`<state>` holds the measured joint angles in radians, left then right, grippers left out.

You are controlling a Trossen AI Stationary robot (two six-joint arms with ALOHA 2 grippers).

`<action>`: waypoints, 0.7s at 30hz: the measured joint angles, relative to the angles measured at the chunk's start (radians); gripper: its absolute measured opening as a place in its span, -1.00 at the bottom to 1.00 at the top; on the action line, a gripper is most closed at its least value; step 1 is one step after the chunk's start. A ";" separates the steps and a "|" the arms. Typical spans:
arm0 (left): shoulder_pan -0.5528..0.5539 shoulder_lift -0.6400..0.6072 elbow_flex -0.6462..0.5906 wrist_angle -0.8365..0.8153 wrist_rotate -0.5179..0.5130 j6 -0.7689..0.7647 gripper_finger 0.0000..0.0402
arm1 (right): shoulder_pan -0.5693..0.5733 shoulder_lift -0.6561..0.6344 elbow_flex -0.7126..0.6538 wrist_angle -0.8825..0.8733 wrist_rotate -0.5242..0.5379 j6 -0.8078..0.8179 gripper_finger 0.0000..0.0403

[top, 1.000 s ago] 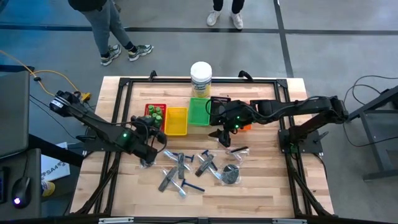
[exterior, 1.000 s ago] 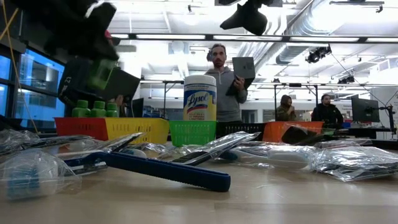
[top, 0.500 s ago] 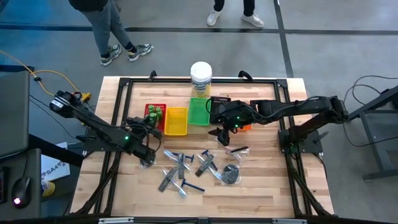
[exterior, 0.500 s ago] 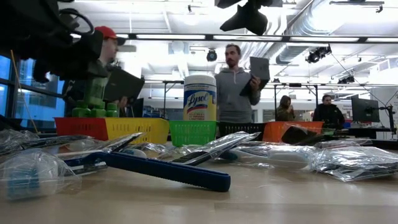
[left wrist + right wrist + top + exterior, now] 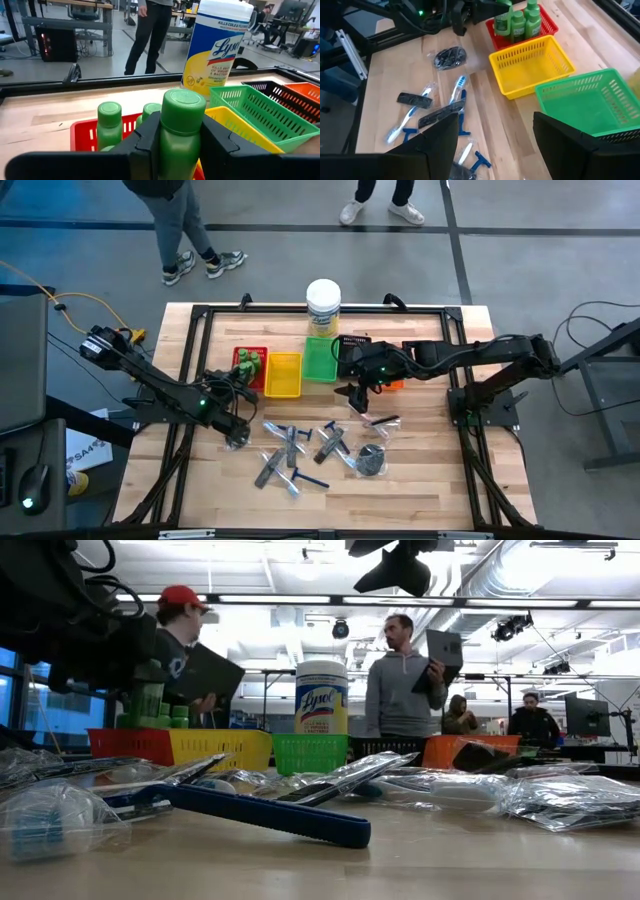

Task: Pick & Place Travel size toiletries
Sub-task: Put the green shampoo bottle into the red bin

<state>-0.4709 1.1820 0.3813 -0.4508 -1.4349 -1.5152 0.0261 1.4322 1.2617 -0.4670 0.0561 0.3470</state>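
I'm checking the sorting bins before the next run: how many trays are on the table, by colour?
Red tray: 1
Yellow tray: 1
Green tray: 1
Black tray: 1
Orange tray: 1
Total: 5

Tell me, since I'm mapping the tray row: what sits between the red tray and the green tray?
The yellow tray sits between the red tray and the green tray, apparently empty; the high view shows it.
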 joint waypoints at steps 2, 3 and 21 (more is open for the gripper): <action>0.000 0.000 -0.014 0.028 0.000 0.000 -0.56 | 0.000 0.000 0.000 0.002 0.006 0.000 0.21; 0.000 0.000 -0.022 0.044 0.000 0.000 -0.56 | 0.000 0.000 0.000 0.005 0.006 0.000 0.21; 0.001 0.000 -0.047 0.418 0.075 0.487 -0.56 | 0.000 0.000 0.000 0.015 0.006 0.000 0.21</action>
<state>-0.4704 1.1824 0.3344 -0.0326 -1.3600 -1.0281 0.0261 1.4322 1.2613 -0.4519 0.0619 0.3470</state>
